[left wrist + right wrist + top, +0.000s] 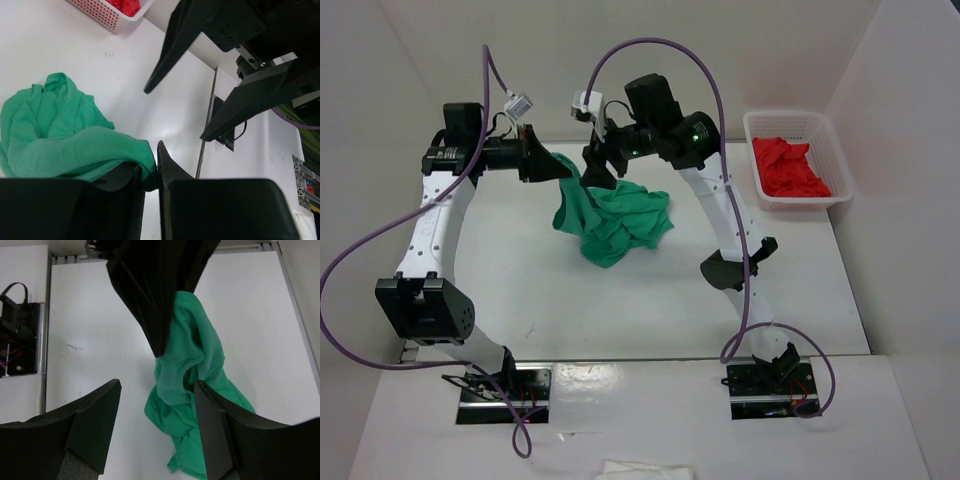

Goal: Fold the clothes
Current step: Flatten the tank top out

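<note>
**Figure: 2 arms over a white table (pixel 520 270), shown in top, left-wrist and right-wrist views.** The green T-shirt (pixel 615 222) is seen as 1 crumpled heap at the far middle of the table. Its upper left part is drawn up off the surface, and the rest is left lying on it. An edge of the fabric is clamped between the 2 fingers of the left gripper (pixel 563 168), which is held just left of the heap. In the left-wrist view the green T-shirt (pixel 55 135) is pinched at the very tips of the left gripper (pixel 150 167). The right gripper (pixel 601 172) is placed just right of the left one, above the far side of the heap, with its jaws apart and nothing held between them. In the right-wrist view the green T-shirt (pixel 200 365) is seen beyond the right gripper (pixel 159 390); whether 1 finger touches the fabric cannot be told. A white basket (pixel 835 165) at the far right is seen to hold a red garment (pixel 788 168), well apart from the T-shirt.
</note>
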Controlling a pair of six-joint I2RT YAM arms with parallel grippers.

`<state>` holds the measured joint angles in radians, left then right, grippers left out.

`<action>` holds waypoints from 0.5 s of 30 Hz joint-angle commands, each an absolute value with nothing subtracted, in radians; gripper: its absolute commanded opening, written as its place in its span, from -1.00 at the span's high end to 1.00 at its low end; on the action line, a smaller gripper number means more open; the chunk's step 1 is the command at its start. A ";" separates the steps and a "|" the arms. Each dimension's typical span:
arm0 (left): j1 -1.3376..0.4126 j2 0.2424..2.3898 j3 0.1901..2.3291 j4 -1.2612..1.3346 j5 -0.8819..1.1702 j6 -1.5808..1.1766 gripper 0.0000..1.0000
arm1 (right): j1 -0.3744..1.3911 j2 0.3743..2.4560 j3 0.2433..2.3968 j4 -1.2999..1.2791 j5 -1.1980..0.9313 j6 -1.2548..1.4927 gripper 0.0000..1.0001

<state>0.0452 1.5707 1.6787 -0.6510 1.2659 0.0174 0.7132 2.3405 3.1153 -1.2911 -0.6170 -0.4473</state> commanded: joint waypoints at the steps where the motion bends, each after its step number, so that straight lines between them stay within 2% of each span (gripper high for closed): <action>1: 0.060 1.578 1.691 -0.621 1.295 -0.003 0.63 | 0.723 2.352 3.131 -1.252 -0.689 -0.436 -0.35; 3: 0.060 1.578 1.681 -0.609 1.308 -0.003 0.63 | 0.723 2.365 3.131 -1.252 -0.724 -0.436 -0.25; 9: 0.060 1.569 1.681 -0.594 1.335 -0.020 0.63 | 0.723 2.420 3.131 -1.252 -0.759 -0.426 -0.12; 15: 0.060 1.540 1.681 -0.572 1.335 -0.052 0.63 | 0.723 2.451 3.131 -1.243 -0.769 -0.426 -0.12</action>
<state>0.0547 1.5826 1.6783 -0.6132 1.2877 -0.0345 0.7139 2.4454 3.1157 -1.2858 -0.7353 -0.4351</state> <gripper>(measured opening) 0.184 0.564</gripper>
